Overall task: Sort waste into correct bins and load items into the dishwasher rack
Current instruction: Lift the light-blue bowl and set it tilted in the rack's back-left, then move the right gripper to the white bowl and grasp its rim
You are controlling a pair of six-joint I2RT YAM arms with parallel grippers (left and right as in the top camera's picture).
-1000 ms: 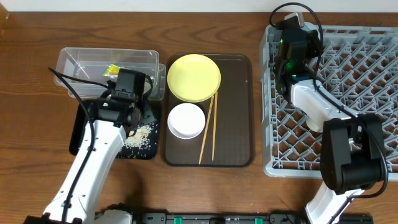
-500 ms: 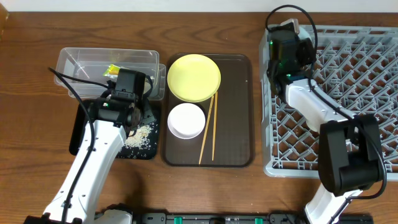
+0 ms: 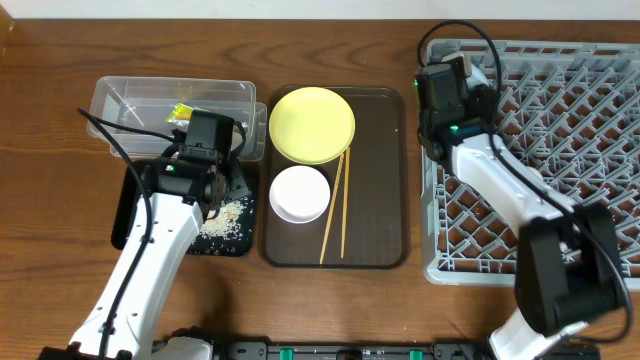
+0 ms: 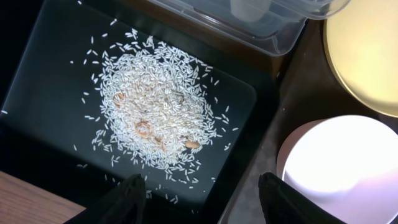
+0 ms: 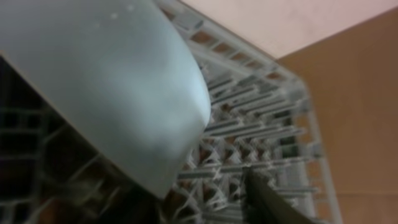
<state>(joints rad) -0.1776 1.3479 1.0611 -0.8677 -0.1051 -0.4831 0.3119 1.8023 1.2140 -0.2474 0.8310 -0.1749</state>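
The rice (image 3: 228, 218) lies heaped in the black tray (image 3: 130, 215), also in the left wrist view (image 4: 155, 118). My left gripper (image 3: 213, 185) hangs open and empty over that tray. The green-and-yellow wrapper (image 3: 180, 111) lies in the clear tub (image 3: 130, 100). The yellow plate (image 3: 312, 124), white bowl (image 3: 300, 193) and chopsticks (image 3: 335, 205) lie on the brown tray. My right gripper (image 3: 447, 85) is over the far-left corner of the grey rack (image 3: 560, 150). It looks open (image 5: 205, 186), beside the light blue bowl (image 5: 112, 81). I cannot make out the green cup.
The brown serving tray (image 3: 380, 200) sits between the black tray and the rack. The clear tub stands just behind the black tray (image 4: 50, 74). The plate (image 4: 367, 56) and white bowl (image 4: 348, 168) lie close to the right of my left gripper.
My right gripper has moved left and slightly nearer along the rack's far-left corner. The left arm and the things on the trays have not moved.
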